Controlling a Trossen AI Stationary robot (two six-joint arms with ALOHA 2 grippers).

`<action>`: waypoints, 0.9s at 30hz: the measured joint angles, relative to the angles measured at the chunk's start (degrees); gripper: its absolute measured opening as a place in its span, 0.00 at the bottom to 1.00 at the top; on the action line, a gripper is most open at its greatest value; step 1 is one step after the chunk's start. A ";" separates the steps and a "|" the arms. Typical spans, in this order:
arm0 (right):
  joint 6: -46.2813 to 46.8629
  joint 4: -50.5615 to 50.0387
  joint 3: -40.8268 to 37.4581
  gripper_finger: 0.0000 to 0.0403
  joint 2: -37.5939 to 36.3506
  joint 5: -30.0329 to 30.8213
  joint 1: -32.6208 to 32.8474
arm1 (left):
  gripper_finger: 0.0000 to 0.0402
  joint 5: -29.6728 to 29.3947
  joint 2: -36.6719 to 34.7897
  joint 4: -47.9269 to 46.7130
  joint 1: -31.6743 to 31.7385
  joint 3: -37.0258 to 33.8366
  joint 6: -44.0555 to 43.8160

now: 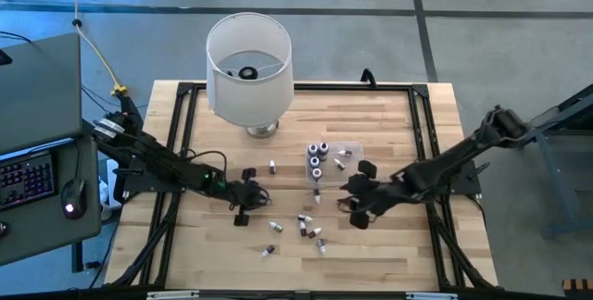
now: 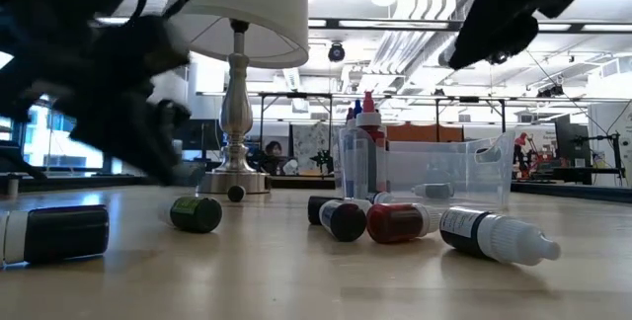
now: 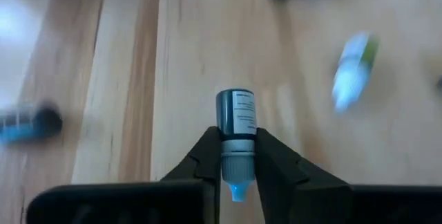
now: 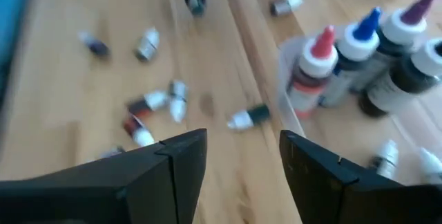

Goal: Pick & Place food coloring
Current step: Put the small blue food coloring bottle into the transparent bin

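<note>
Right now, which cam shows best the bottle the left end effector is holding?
Left wrist view: the blue-tipped bottle sits centred, clamped between the left end effector fingers, label readable as a label. High view shows only the end effector from above, bottle too small to make out. Low view blurs that arm; right wrist view shows it tiny and far off.

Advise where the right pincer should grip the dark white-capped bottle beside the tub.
Likely best: grip the dark bottle across its body from straight above; it lies on its side, apart from the rest. Close across its width, not end to end: its base nears the tub wall. The right pincer is open; the left pincer holds a blue-tipped bottle.
</note>
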 joint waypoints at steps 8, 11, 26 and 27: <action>-1.97 17.26 -12.01 0.44 -10.84 -0.37 1.89 | 0.18 -1.50 0.16 -4.32 0.02 17.10 7.72; -1.85 17.78 -14.38 0.44 -14.27 0.49 1.89 | 0.19 -3.57 4.95 -7.84 1.53 26.61 11.94; 27.86 10.40 -26.55 0.44 -19.31 -14.52 4.49 | 0.18 -10.89 32.03 -30.55 12.17 65.49 19.76; 28.38 10.24 -27.04 0.44 -19.32 -15.70 4.47 | 0.18 -11.65 33.74 -32.47 12.13 68.22 21.22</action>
